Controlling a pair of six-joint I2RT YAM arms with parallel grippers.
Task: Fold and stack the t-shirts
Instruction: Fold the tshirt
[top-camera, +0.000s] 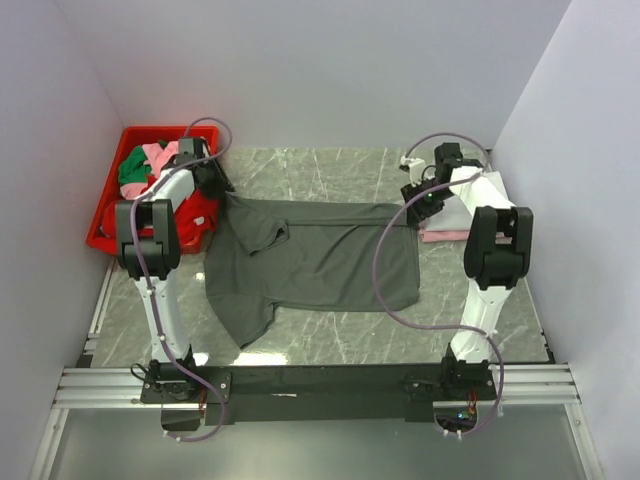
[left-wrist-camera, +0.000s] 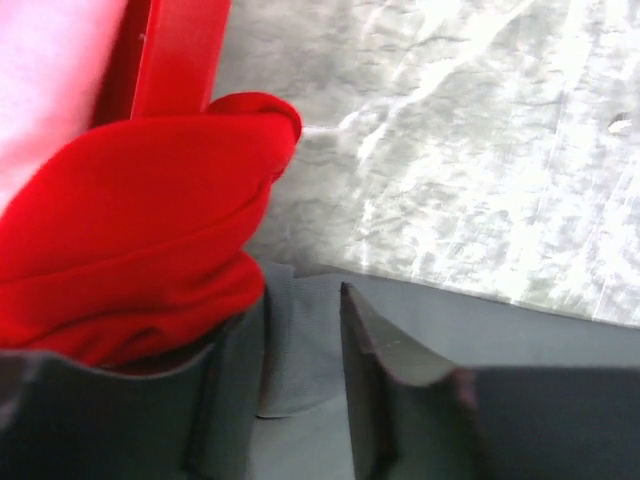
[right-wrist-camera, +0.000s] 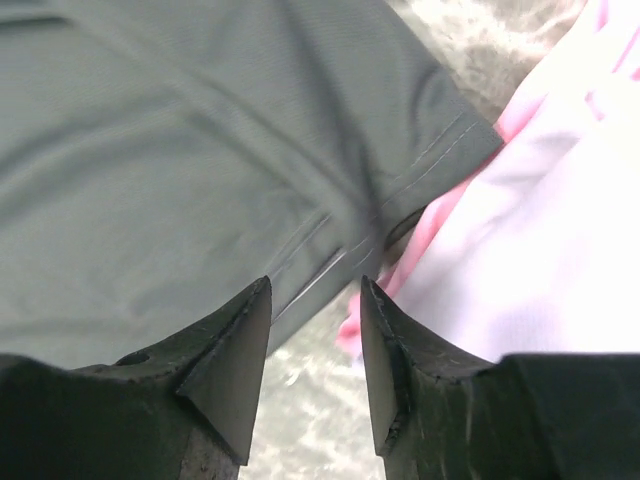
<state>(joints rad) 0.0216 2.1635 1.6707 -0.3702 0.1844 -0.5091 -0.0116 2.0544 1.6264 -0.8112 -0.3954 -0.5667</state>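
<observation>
A large dark grey t-shirt (top-camera: 310, 260) lies spread flat on the marble table. My left gripper (top-camera: 215, 182) is at its far left corner, beside a red shirt (top-camera: 200, 215) that hangs over the bin. In the left wrist view the gripper (left-wrist-camera: 300, 300) is open, with a fold of the grey shirt (left-wrist-camera: 520, 340) lying between the fingers and the red shirt (left-wrist-camera: 140, 230) touching the left finger. My right gripper (top-camera: 412, 205) is open and empty at the shirt's far right corner (right-wrist-camera: 200, 130). A folded white shirt (right-wrist-camera: 540, 250) lies on a pink one (right-wrist-camera: 430, 235) just to its right.
A red plastic bin (top-camera: 110, 215) at the far left holds a green shirt (top-camera: 133, 168) and a pink shirt (top-camera: 157, 153). The folded white and pink stack (top-camera: 470, 205) lies at the right by the wall. White walls enclose the table (top-camera: 330, 170) on three sides.
</observation>
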